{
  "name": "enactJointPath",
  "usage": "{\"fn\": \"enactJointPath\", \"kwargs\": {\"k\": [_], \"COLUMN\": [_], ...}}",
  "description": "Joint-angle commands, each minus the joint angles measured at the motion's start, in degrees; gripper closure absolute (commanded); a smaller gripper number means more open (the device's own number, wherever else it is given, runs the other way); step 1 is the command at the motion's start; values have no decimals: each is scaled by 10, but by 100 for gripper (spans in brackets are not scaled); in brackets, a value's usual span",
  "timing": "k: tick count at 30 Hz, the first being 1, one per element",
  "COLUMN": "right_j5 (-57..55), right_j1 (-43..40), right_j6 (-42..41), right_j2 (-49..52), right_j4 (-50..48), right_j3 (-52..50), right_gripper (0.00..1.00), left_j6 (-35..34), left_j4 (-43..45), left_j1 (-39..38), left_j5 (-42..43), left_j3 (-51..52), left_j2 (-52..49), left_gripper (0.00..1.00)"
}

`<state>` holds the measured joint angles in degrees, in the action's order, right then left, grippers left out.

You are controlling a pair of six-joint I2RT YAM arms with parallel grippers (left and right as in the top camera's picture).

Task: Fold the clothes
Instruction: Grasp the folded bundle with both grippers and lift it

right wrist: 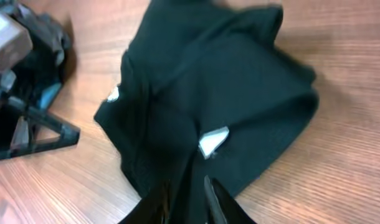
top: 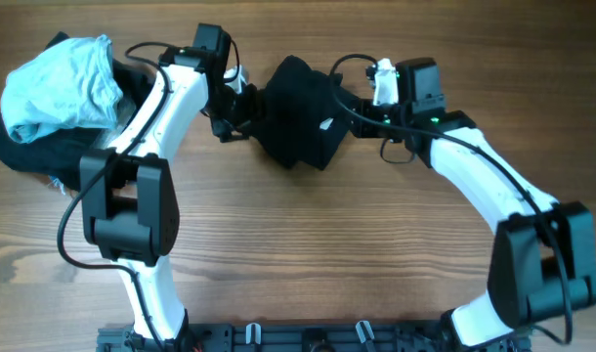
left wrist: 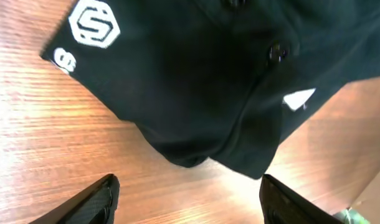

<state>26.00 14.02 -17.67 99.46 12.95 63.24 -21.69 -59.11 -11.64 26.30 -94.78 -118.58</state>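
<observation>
The clothes (top: 298, 117), a black T-shirt, lie bunched in a heap at the back middle of the table. My left gripper (top: 234, 112) stands just left of the heap. In the left wrist view its jaws (left wrist: 190, 199) are open over bare wood, the shirt's edge (left wrist: 196, 81) a little beyond the fingertips. A white hexagon logo (left wrist: 93, 25) and a white label (left wrist: 299, 99) show on the fabric. My right gripper (top: 352, 108) is at the heap's right side. The right wrist view shows it (right wrist: 190, 199) slightly open above the black shirt (right wrist: 227, 81), near the label (right wrist: 213, 142).
A pale blue garment (top: 63, 83) lies on a dark garment (top: 24, 147) at the far left back corner, close behind the left arm. The wooden table (top: 327, 254) runs to the front, where the arm bases stand.
</observation>
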Motion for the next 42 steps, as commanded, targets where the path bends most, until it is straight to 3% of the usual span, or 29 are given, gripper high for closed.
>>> {"fn": "enactJointPath", "kwargs": {"k": [1, 2, 5, 10, 20, 26, 29, 30, 33, 36, 39, 42], "right_j5": [-5, -5, -5, -4, 11, 10, 15, 27, 39, 39, 39, 37], "right_j1": [0, 0, 0, 0, 0, 0, 0, 0, 0, -1, -9, -23], "right_j6": [10, 9, -30, -51, -59, -64, -64, -64, -64, -65, -63, -45], "right_j2": [69, 90, 155, 237, 239, 239, 239, 239, 239, 234, 206, 142], "right_j4": [-109, -135, -188, -191, -152, -129, -129, -128, -120, -97, -66, -34], "right_j3": [4, 4, 4, 4, 4, 4, 4, 4, 4, 4, 4, 4], "right_gripper": [76, 76, 76, 76, 75, 75, 75, 75, 76, 80, 79, 79], "left_j6": [-5, -15, -21, -74, -140, -227, -252, -255, -255, -252, -249, -155], "left_j4": [-6, -5, -5, 2, 81, 250, 278, 272, 238, 220, 211, 207], "left_j1": [-8, -8, -8, -9, -28, -69, -91, -97, -102, -90, -65, -30], "left_j5": [13, 13, 13, 13, 19, 6, -18, -30, -67, -69, -69, -38], "left_j3": [1, 1, 1, 1, 1, 1, 1, 1, 1, 1, 0, -3], "left_j2": [0, 0, -1, -27, -131, -165, -178, -181, -181, -181, -177, -159], "left_gripper": [6, 1, 0, 0, 0, 0, 2, 8, 43, 63, 73, 82]}}
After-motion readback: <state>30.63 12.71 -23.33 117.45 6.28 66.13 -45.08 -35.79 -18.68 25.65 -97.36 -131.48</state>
